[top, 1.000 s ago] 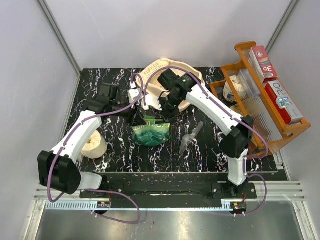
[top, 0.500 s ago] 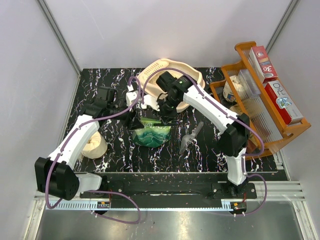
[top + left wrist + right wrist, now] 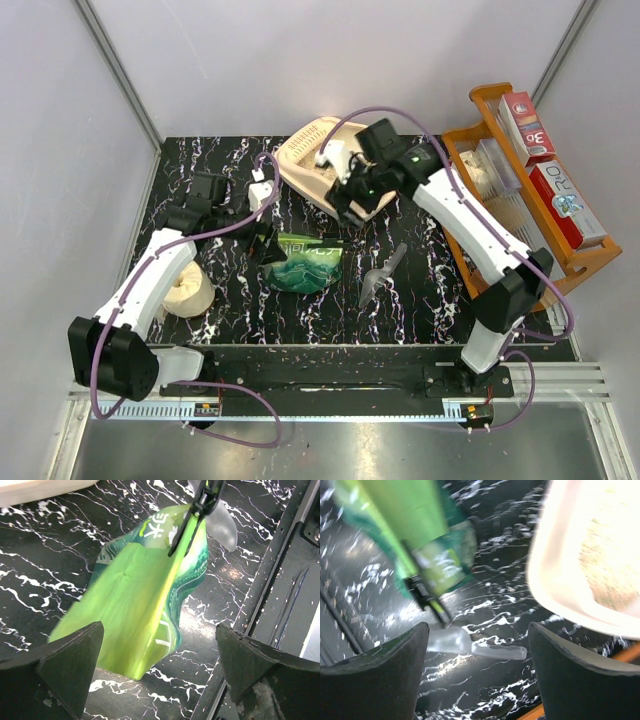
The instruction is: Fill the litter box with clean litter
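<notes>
The cream litter box [image 3: 303, 152] sits at the back middle of the table, and its rim [image 3: 555, 575] fills the right of the right wrist view. Pale clean litter [image 3: 615, 555] lies inside it. A green bag [image 3: 308, 263] stands upright on the table in front of the box, with a black clip [image 3: 202, 500] on its top. My left gripper [image 3: 265, 240] is open just left of the bag [image 3: 145, 580], holding nothing. My right gripper [image 3: 347, 203] is open over the near edge of the box, empty, with the bag [image 3: 415, 525] below and to its left.
A translucent scoop [image 3: 380, 272] lies right of the bag, also in the right wrist view [image 3: 475, 645]. A cream tape roll [image 3: 187, 292] sits at the left. An orange wooden rack [image 3: 520, 210] with boxes stands along the right edge.
Both grippers have opened and let go of the green bag, which now stands upright on the table. The right arm has swung back and right, clear of the bag.
</notes>
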Robot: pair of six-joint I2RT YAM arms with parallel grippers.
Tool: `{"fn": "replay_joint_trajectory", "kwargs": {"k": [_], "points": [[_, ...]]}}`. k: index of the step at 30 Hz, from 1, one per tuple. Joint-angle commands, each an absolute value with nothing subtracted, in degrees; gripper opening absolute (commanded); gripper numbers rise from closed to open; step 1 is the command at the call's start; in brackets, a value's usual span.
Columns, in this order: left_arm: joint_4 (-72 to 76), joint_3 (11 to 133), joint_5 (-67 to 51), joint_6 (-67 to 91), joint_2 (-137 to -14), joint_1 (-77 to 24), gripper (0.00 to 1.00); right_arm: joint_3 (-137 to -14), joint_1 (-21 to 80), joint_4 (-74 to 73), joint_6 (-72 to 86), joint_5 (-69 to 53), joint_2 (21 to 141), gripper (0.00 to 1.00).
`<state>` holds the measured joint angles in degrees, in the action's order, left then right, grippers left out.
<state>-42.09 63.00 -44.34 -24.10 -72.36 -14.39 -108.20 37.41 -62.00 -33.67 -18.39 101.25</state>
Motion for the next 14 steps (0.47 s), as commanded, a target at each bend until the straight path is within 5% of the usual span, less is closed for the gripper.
{"fn": "replay_joint_trajectory", "kwargs": {"k": [1, 4, 14], "points": [[-40.2, 68.5, -41.0, -22.6, -71.4, -13.9, 0.99, -108.9, 35.0, -50.6, -12.1, -3.2, 97.6, 0.86], [-34.5, 69.1, -32.9, -15.8, -72.1, -13.8, 0.99, -105.7, 35.0, -46.2, -5.6, 11.6, 96.3, 0.88], [-25.8, 66.9, -18.0, -4.2, -72.3, -13.4, 0.99, -99.7, 35.0, -42.6, -6.8, 16.5, 95.4, 0.92]]}}
